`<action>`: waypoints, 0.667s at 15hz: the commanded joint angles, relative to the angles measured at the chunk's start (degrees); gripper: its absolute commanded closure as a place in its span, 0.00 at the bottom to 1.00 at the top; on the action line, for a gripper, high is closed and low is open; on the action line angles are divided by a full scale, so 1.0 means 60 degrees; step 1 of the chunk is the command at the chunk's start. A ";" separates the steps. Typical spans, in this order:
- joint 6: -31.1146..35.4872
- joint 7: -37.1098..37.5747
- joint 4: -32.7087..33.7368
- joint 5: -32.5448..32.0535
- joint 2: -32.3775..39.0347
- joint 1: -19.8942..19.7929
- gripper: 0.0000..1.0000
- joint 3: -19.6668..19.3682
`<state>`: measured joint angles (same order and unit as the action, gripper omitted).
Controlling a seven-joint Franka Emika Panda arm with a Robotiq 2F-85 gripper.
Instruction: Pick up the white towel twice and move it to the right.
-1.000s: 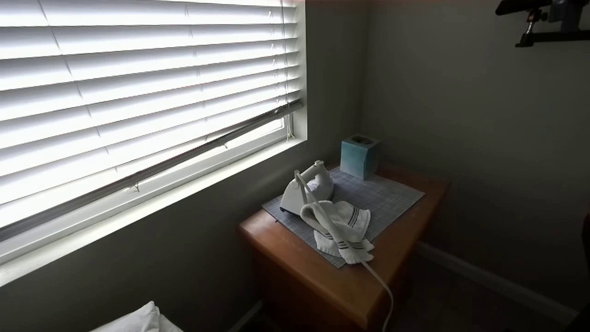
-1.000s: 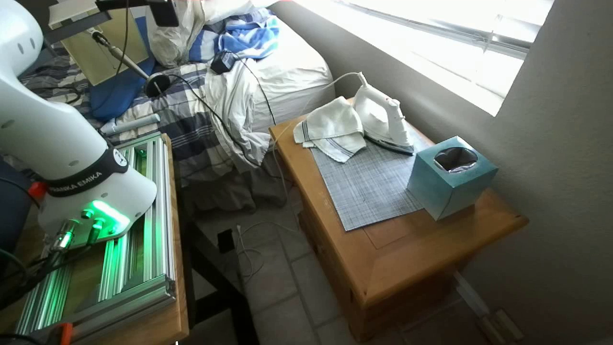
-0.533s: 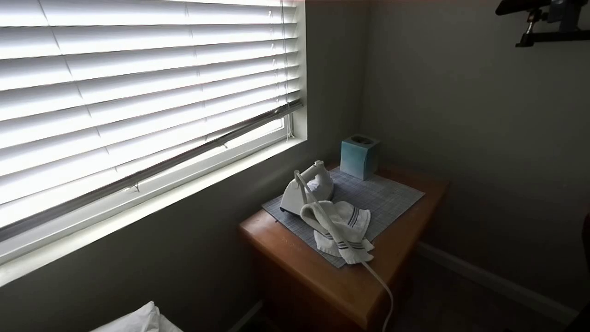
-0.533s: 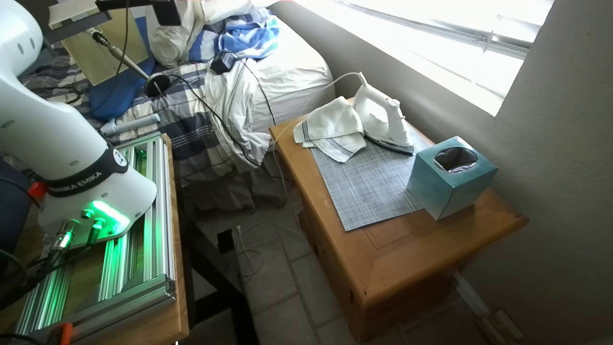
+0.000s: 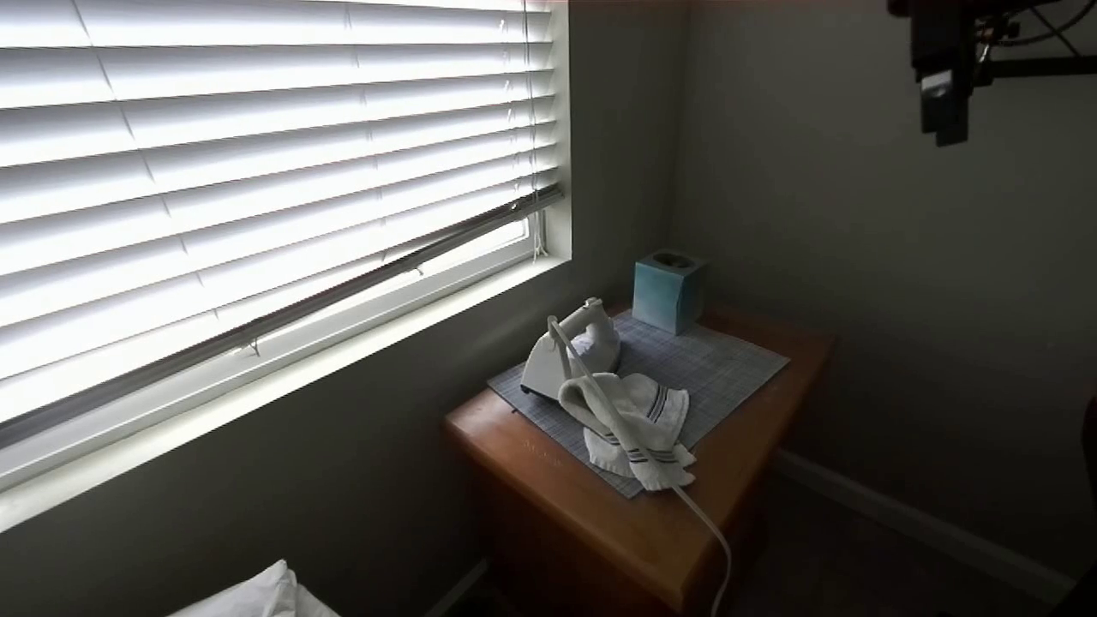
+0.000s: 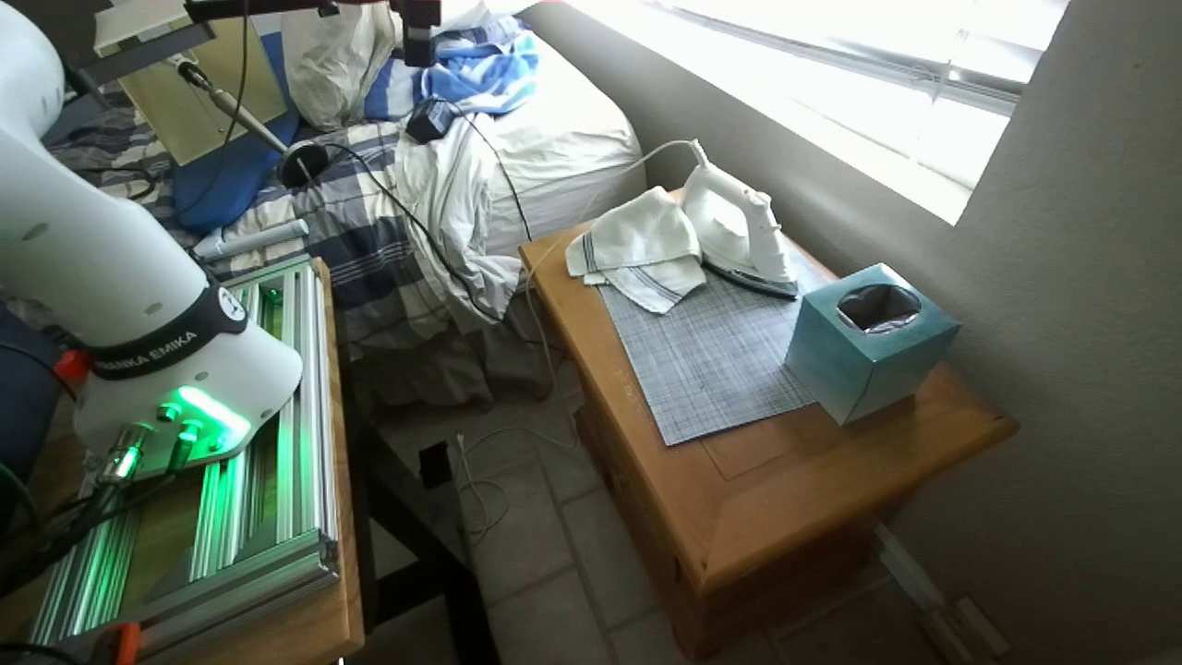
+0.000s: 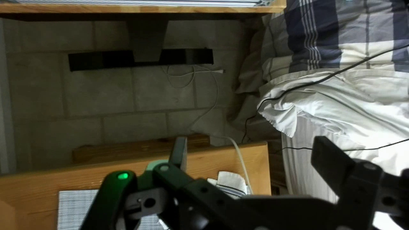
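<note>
The white towel with dark stripes lies crumpled on a grey woven mat (image 6: 711, 369), beside the iron, in both exterior views (image 5: 670, 404) (image 6: 637, 238). In the wrist view only a striped corner of the towel (image 7: 231, 180) shows, low between the fingers; my gripper's body hides the rest. My gripper (image 7: 252, 153) is open with its fingers wide apart and nothing between them. It hangs high above the table and away from the towel, at the top edge of both exterior views (image 5: 947, 120) (image 6: 420, 42).
A white iron (image 6: 729, 217) stands against the towel; its cord (image 5: 707, 524) runs across the towel and over the table edge. A teal tissue box (image 6: 863, 365) stands at the other end of the wooden table (image 6: 739, 517). A bed (image 6: 572, 157) and the window wall are close by.
My gripper has come lower into view at the top of both exterior views, and the arm has shifted slightly. The towel, iron and tissue box have not moved.
</note>
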<state>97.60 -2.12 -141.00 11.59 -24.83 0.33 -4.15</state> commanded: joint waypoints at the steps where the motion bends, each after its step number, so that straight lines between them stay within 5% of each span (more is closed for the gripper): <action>1: 0.1660 0.0884 0.0354 0.1238 0.1888 0.0342 0.00 0.0671; 7: 0.6183 0.0332 0.1149 0.1726 0.5072 0.0554 0.00 0.1100; 10: 0.6132 0.0398 0.0840 0.1384 0.4879 0.0486 0.00 0.1155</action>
<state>134.59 0.15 -136.00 20.01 4.57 3.71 2.33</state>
